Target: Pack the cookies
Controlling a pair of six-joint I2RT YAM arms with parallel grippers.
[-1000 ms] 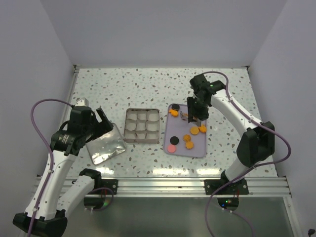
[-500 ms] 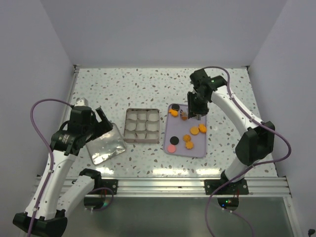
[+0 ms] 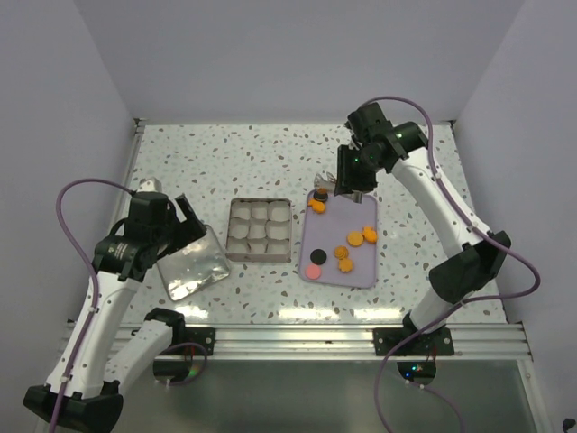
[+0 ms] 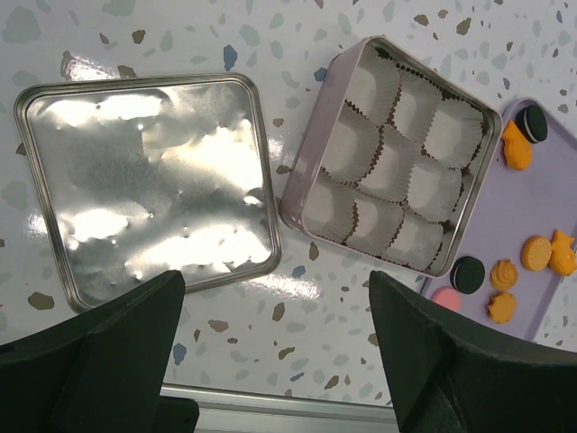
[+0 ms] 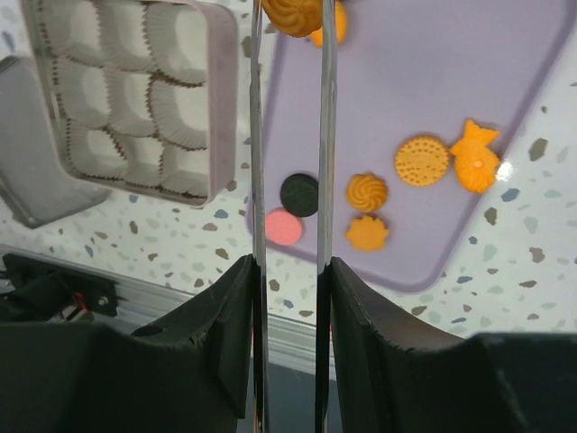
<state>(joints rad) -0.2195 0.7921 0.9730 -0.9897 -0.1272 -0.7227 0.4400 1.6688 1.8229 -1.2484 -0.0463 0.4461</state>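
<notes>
The right tool pinched a swirled orange cookie between its narrow-set fingers, over the far left corner of the purple tray. The other cookies, orange, black and pink, lay on that tray. Just left of it stood the tin of white paper cups. The left tool hung spread wide above the lid on the tabletop.

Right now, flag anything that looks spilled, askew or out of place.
Nothing stands out. The loose cookies all lie on the purple tray, one orange cookie is pinched by the right gripper, and the nine paper cups in the tin sit in place, empty. The lid lies slightly askew left of the tin.
</notes>
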